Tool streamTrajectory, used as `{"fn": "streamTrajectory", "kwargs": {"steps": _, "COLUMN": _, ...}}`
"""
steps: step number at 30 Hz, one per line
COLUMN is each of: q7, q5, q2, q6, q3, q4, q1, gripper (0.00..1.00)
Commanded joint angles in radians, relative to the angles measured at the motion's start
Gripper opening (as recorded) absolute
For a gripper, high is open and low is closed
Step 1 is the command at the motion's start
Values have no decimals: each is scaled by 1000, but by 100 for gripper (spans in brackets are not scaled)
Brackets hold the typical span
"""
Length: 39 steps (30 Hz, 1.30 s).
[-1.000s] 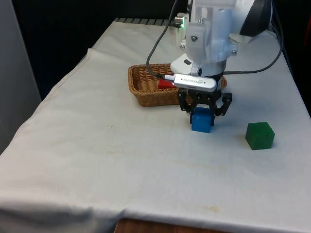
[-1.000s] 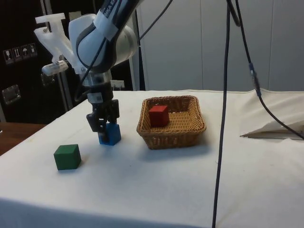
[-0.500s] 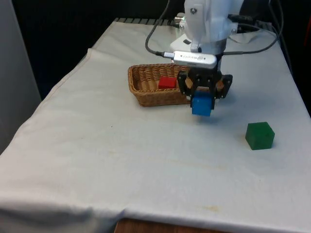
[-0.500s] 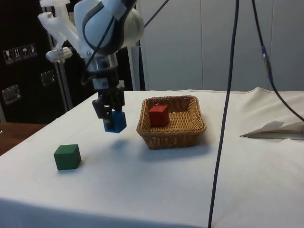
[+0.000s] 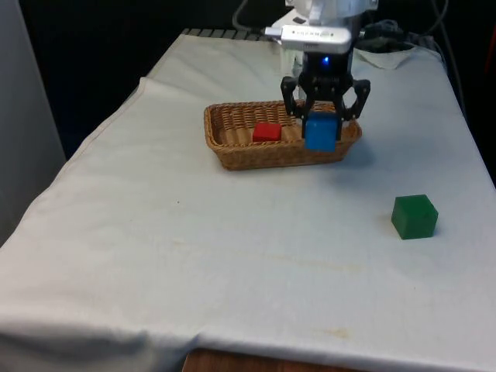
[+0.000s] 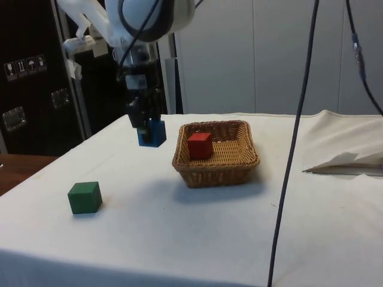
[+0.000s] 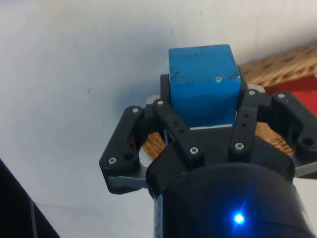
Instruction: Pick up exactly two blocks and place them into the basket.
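Tool (image 5: pixel 324 124) clamps small blue cube (image 5: pixel 320 132), held clear of counter for drop into woven wicker basket (image 5: pixel 232 151) alongside; red cube (image 5: pixel 266 131) inside.

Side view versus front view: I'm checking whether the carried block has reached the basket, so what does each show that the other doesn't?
Side view alone: the blue block hangs short of the basket, with cloth visible between them, and clear of the table.

Front view alone: the block overlaps the basket's near wall, so it looks like it is already there.

Both: the gripper is shut on the blue block, the red block lies in the basket, and the green block sits on the cloth.
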Motion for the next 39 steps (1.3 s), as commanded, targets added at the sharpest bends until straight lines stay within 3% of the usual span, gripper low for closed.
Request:
{"fn": "streamTrajectory", "kwargs": {"steps": 1, "q7": -3, "q5": -14, "q2": -28, "q6": -3, "q3": -3, "q4": -18, "q1": 4, "gripper": 4}}
{"fn": "streamTrajectory", "kwargs": {"steps": 3, "q7": -5, "q5": -7, "q2": -23, "q6": -2, "q3": 0, "q4": -14, "q1": 0, "gripper": 4}}
{"fn": "streamTrajectory", "kwargs": {"steps": 4, "q7": -11, "q5": -26, "q2": -63, "q6": -8, "q3": -4, "q4": -38, "q1": 3, "gripper": 4}}
{"fn": "streamTrajectory", "kwargs": {"steps": 10, "q7": -22, "q5": -48, "q2": -136, "q6": -21, "q3": -3, "q4": -79, "q1": 3, "gripper": 4}}
{"fn": "streamTrajectory", "kwargs": {"steps": 22, "q7": -38, "q5": -59, "q2": -223, "q6": -22, "q3": 3, "q4": -159, "q1": 0, "gripper": 4}}
{"fn": "streamTrajectory", "kwargs": {"steps": 31, "q7": -47, "q5": -62, "q2": -281, "q6": 10, "q3": 7, "q4": -257, "q1": 0, "gripper": 4}}
{"fn": "streamTrajectory", "kwargs": {"steps": 39, "q7": -56, "q5": -69, "q2": -301, "q6": 104, "q3": 10, "q4": -363, "q1": 2, "gripper": 4}}
